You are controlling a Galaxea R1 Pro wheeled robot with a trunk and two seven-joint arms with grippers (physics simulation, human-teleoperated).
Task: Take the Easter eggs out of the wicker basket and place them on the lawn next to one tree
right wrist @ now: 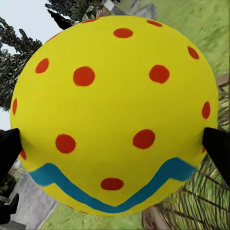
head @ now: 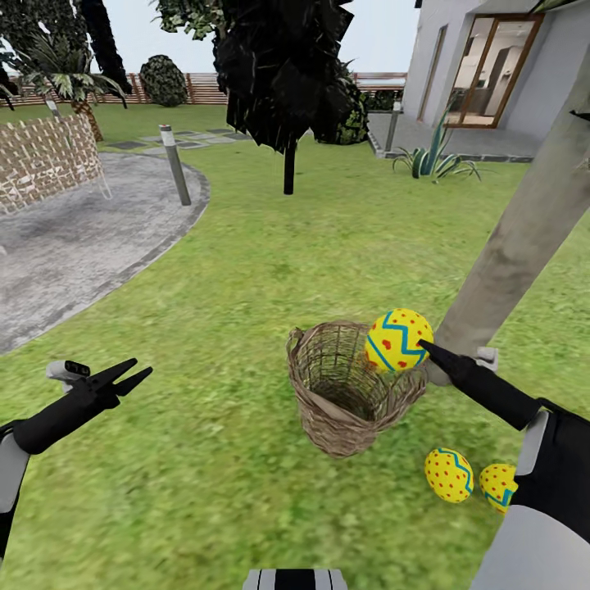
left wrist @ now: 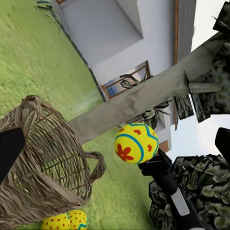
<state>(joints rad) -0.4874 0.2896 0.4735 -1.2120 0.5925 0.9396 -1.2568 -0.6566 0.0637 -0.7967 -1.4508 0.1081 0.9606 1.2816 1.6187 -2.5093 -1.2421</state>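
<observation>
Wicker basket (head: 348, 389): sitting on the lawn (head: 246, 270), just left of the tree (head: 524, 238) trunk.
Held egg (head: 397, 339): hanging above the basket's right rim, between the right gripper (head: 424, 347) fingers.
Two eggs (head: 448, 474): lying on the grass right of the basket, before the trunk.
Left gripper (head: 135, 373): hovering well left of the basket.

I count three eggs: one (head: 397, 339) above the basket rim, two (head: 448, 474) (head: 497, 486) on grass. One wicker basket (head: 348, 410). Two bollards (head: 174, 164) (head: 392, 125). Two grippers (head: 131, 378) (head: 425, 347).
</observation>
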